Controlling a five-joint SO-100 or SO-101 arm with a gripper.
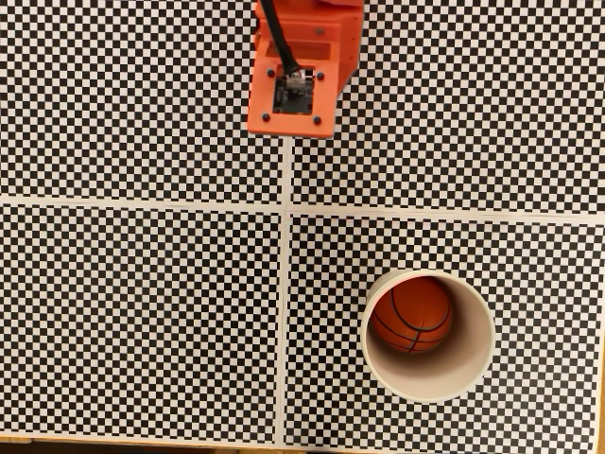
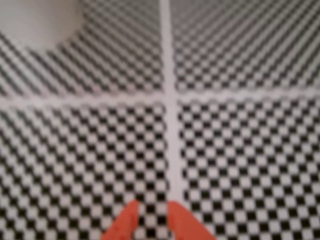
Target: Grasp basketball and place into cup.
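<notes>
In the fixed view the basketball (image 1: 412, 314), orange with black seams, lies inside the cream-white cup (image 1: 477, 364) at the lower right of the table. The cup stands upright, and the ball rests against its far-left inner wall. The orange arm (image 1: 326, 47) sits at the top centre, far from the cup. In the blurred wrist view my gripper (image 2: 150, 212) shows at the bottom edge as two orange fingertips (image 2: 125, 222) close together with nothing between them. The cup's pale wall (image 2: 37, 22) is at the upper left of that view.
A black-and-white checkerboard covers the table, split by white seams (image 1: 285, 284) into four panels. A wooden table edge (image 1: 142, 442) runs along the bottom of the fixed view.
</notes>
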